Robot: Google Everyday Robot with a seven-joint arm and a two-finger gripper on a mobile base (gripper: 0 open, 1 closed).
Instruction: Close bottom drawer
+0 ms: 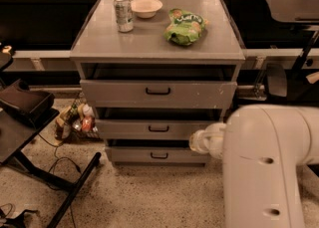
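The grey cabinet (154, 43) has three drawers, each pulled out a little. The bottom drawer (149, 155) is the lowest, a short grey front with a small black loop handle (159, 156) and a dark gap above it. My white arm (264, 167) comes in from the right and fills the lower right of the view. My gripper (196, 141) is at the arm's tip, at the right end of the drawer fronts, level with the seam between the middle drawer (149, 129) and the bottom drawer. The arm hides the bottom drawer's right end.
On the cabinet top stand a can (123, 14), a white bowl (146, 7) and a green chip bag (185, 25). A black stand (30, 122) with legs is at the left. Bottles and clutter (75, 120) lie on the floor beside the cabinet. A chair (291, 33) is at the right.
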